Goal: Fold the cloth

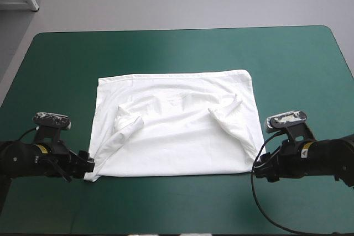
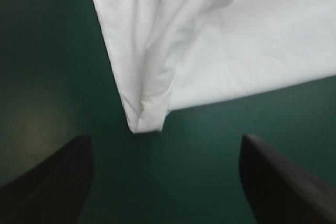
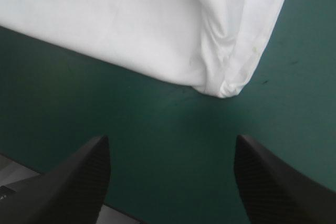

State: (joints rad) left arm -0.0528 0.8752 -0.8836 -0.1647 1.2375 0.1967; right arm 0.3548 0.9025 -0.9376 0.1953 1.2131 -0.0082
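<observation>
1. The left gripper point(image 2: 165, 139) is found spread open, with nothing pinched. The near-left corner of the cloth is seen just ahead of it, untouched.
2. The cloth is laid flat at the middle of the teal-green table point(image 1: 177, 48), loose folds along both sides.
3. The right gripper point(image 3: 170, 139) is likewise spread open and empty. The near-right corner is seen just ahead of it, untouched.
</observation>
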